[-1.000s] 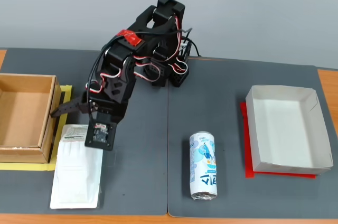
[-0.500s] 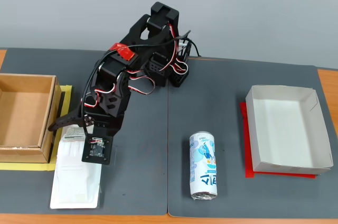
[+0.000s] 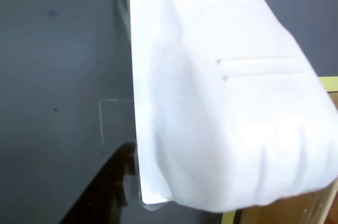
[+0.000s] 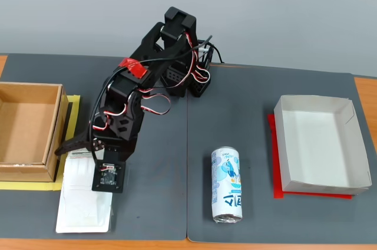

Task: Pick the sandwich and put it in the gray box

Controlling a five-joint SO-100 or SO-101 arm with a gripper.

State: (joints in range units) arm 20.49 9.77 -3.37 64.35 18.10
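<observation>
The sandwich, a flat white plastic packet, lies on the dark mat at the front left in the fixed view. It fills most of the wrist view, close and blurred. My gripper hangs over its far end with the jaws spread; one black finger sticks out to the left. In the wrist view a dark finger shows just left of the packet's edge; the other finger is hidden. The gray box sits empty on a red sheet at the far right, well away from the gripper.
A blue-and-white drink can lies on its side in the middle front. A brown cardboard box on yellow tape stands close left of the gripper; its corner shows in the wrist view. The arm's base is at the back.
</observation>
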